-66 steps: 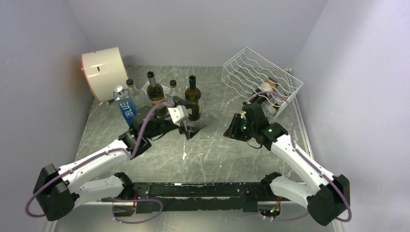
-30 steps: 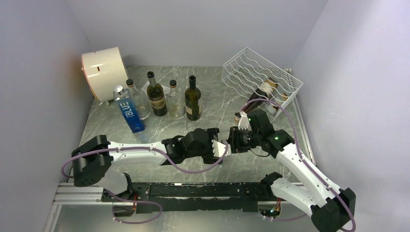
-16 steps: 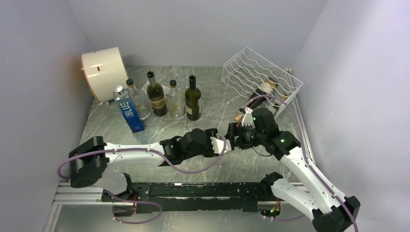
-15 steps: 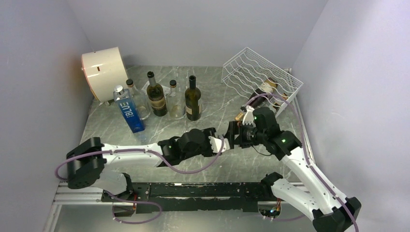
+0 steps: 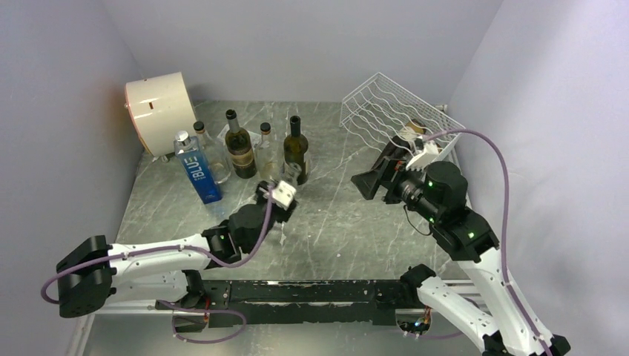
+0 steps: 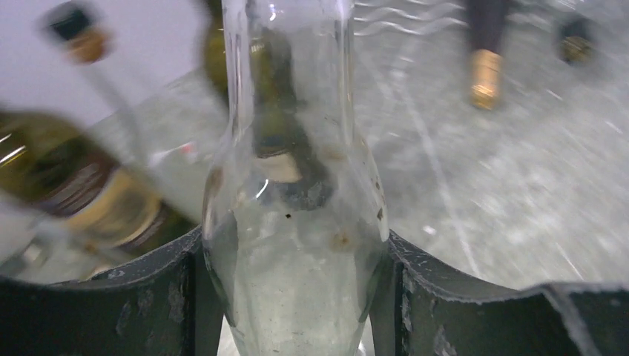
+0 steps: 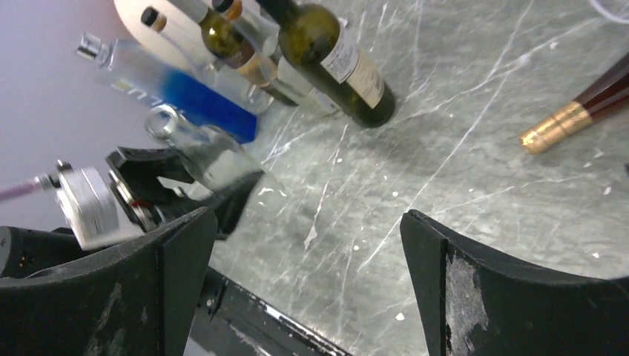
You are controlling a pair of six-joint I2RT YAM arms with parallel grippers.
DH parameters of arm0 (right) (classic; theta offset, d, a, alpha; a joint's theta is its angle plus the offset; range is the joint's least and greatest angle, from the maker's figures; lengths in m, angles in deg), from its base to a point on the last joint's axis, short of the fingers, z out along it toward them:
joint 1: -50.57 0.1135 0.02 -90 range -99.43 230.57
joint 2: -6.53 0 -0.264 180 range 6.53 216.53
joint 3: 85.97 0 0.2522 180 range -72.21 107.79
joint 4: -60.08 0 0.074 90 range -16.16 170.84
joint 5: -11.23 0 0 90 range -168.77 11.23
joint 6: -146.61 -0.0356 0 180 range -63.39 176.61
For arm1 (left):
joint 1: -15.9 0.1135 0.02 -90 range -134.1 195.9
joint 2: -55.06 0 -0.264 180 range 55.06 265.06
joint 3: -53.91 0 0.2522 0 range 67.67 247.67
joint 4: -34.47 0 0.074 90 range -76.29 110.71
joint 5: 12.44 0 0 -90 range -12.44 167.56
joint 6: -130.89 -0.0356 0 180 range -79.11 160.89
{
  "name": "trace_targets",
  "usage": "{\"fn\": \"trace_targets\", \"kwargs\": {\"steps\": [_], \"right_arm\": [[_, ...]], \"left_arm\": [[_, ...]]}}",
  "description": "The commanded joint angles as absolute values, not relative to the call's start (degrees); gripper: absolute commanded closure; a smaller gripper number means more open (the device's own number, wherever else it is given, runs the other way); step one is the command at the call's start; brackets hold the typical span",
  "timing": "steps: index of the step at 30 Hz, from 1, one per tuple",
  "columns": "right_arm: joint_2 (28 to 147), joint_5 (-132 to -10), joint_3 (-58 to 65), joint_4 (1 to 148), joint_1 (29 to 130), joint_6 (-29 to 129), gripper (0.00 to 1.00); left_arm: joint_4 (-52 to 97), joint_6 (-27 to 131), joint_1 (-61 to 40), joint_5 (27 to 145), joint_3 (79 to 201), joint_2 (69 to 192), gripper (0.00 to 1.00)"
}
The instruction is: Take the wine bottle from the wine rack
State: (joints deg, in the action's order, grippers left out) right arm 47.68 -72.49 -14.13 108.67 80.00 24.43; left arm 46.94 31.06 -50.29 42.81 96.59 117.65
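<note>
The white wire wine rack (image 5: pixel 400 104) stands at the back right. A dark wine bottle (image 5: pixel 410 132) lies in it, and its gold-foil neck (image 7: pixel 552 130) sticks out over the table. My right gripper (image 5: pixel 373 180) hovers just in front of the rack. In the right wrist view my right gripper (image 7: pixel 308 219) is open, with only table between its fingers. My left gripper (image 5: pixel 276 194) is left of centre, by the standing bottles. It is shut on a clear glass bottle (image 6: pixel 297 282), which the right wrist view shows as the same clear bottle (image 7: pixel 200 152), tilted.
A cream drum (image 5: pixel 159 104) sits at the back left. In front of it stand a blue bottle (image 5: pixel 196 170), two green wine bottles (image 5: pixel 239 148) (image 5: pixel 296 152) and two clear bottles (image 5: pixel 265 141). Walls close in three sides.
The two grippers met at mid-table. The left one closed on the clear bottle and carried it left toward the standing bottles. The right one opened and drew back toward the rack.
</note>
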Motion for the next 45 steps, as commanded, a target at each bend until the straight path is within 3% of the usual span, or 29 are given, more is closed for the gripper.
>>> {"fn": "trace_targets", "kwargs": {"steps": [1, 6, 21, 31, 39, 45], "right_arm": [[45.2, -80.7, -15.2, 109.3, 80.0, 24.1, 0.0], [44.1, -81.0, -17.3, 110.5, 80.1, 22.8, 0.0], [44.2, -82.4, -16.0, 113.6, 80.1, 23.6, 0.0], [43.9, -83.0, -16.7, 114.0, 80.0, 23.3, 0.0], [44.1, -83.1, -17.9, 113.8, 80.1, 23.1, 0.0], [43.8, -82.6, -19.4, 113.1, 80.0, 22.6, 0.0]], "left_arm": [[56.1, 39.7, -43.8, 23.4, 96.4, 113.6, 0.93], [49.5, 52.4, -32.8, 21.9, 100.1, 115.6, 0.93], [124.6, 14.5, -28.3, 15.2, 92.4, 145.1, 0.93], [121.1, 21.0, -27.1, 18.7, 91.0, 148.9, 0.93], [88.1, 46.4, -20.5, 32.5, 89.0, 137.2, 0.93], [94.1, 44.7, -19.3, 35.4, 84.8, 136.9, 0.92]]}}
